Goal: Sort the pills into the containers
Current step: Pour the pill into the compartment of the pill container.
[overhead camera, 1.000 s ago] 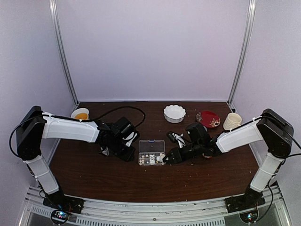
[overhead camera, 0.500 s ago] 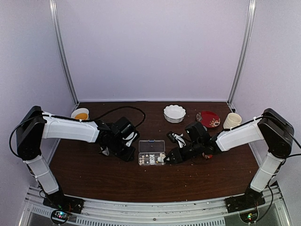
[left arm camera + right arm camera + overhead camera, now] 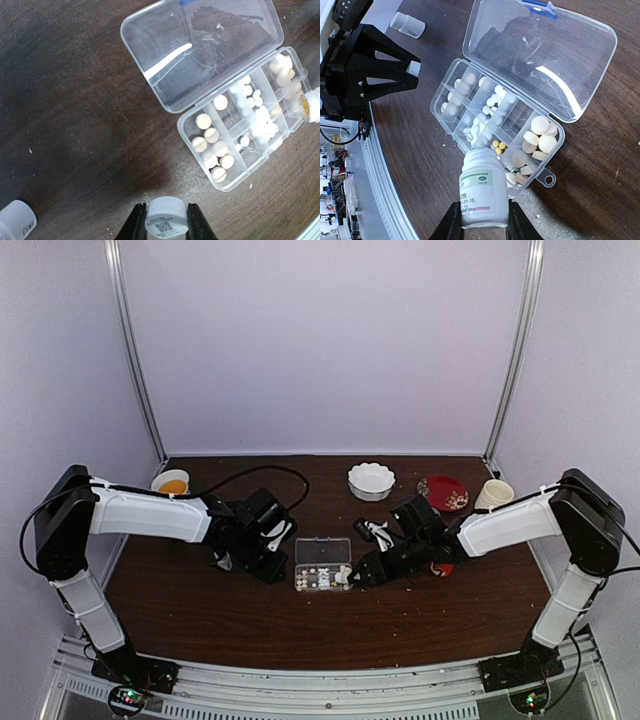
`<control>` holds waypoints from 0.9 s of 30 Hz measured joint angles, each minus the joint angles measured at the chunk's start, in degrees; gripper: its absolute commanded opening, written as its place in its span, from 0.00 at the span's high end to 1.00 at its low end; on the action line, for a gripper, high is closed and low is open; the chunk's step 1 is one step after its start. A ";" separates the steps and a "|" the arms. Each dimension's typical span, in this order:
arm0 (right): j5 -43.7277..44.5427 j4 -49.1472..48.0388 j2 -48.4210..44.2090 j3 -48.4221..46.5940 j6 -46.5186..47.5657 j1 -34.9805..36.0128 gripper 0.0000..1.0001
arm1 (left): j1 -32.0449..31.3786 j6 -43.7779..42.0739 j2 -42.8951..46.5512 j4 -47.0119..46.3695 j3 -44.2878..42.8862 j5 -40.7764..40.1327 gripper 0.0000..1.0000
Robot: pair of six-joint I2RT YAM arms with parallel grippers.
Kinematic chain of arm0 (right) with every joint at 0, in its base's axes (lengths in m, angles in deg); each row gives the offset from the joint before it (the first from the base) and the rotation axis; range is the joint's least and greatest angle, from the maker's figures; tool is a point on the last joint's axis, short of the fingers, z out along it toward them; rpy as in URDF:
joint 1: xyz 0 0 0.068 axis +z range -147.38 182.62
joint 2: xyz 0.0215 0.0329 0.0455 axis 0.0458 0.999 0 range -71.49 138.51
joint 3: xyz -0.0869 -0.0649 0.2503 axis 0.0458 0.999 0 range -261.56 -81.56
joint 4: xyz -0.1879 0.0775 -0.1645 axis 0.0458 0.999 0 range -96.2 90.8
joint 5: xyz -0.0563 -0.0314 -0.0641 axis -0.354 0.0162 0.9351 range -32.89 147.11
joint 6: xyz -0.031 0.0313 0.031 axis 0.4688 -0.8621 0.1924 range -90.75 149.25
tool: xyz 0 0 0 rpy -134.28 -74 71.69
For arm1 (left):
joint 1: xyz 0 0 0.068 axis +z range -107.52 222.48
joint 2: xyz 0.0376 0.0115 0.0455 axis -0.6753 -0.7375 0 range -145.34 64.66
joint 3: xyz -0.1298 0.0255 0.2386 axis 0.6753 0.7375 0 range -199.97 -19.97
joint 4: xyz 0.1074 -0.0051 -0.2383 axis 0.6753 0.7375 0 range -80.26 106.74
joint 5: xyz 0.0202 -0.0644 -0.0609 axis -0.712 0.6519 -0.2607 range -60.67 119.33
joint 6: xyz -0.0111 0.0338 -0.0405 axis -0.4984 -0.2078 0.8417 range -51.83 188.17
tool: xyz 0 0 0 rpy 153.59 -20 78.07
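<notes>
Reaching inward, right gripper (image 3: 484, 223) holding bottle (image 3: 482, 187) tipped over pill organizer (image 3: 545, 50)

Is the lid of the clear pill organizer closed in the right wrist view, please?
No, the lid lies swung fully open behind the pill organizer, leaving its compartments uncovered.

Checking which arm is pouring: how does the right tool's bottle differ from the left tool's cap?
The white bottle in the right tool is tipped, open mouth at the edge of the pill organizer; the small white bottle cap in the left tool hangs clear of the box, over the table. The right one's label has a green band; the left one's shows a square code. Both are white and clamped.
</notes>
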 measured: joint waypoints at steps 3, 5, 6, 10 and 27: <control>0.33 1.68 0.28 -0.90 0.50 0.00 1.00 | 0.02 0.00 0.00 0.00 0.00 0.00 0.94; -0.02 1.57 0.55 -1.18 0.50 0.00 1.00 | 0.00 0.00 0.00 -0.02 0.00 0.00 0.94; -0.35 1.05 0.52 -0.94 0.22 0.00 1.00 | 0.02 0.00 0.00 0.00 0.00 0.00 0.94; 0.17 2.23 0.70 -1.66 0.55 0.00 1.00 | 0.00 0.00 0.00 -0.02 0.00 0.00 0.94; -1.53 -0.46 0.96 -0.70 -0.24 0.02 1.00 | 0.00 0.00 0.00 -0.02 0.00 0.00 0.94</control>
